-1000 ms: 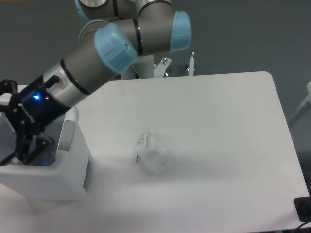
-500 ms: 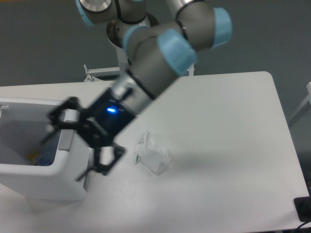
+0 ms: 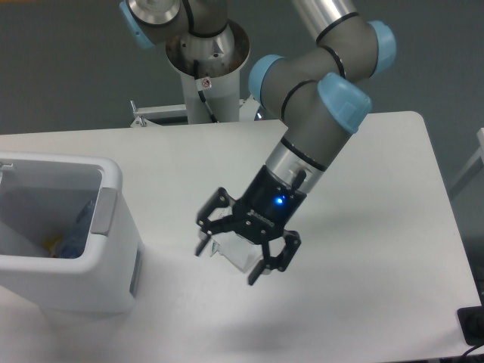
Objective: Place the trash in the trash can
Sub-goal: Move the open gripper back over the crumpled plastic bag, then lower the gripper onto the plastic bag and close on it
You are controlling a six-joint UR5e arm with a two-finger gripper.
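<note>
Claw (image 3: 240, 246) hangs spread wide and empty, over the crumpled white wrapper with green print (image 3: 236, 249) on the white surface (image 3: 363, 189). Best to drop straight down, fingers either side, before closing. The big white rectangular plastic bin (image 3: 113, 227) waits well apart.

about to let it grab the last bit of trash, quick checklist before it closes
1. Gripper open: ok.
2. Fingers on both sides of the wrapper: not yet.
3. Gripper low enough to pinch: cannot tell.
4. Wrapper flat on the table, nothing else near it: ok.
5. Bin upright, top uncovered: ok.
6. Bottle already in the bin: something bluish lies inside, ok.
</note>
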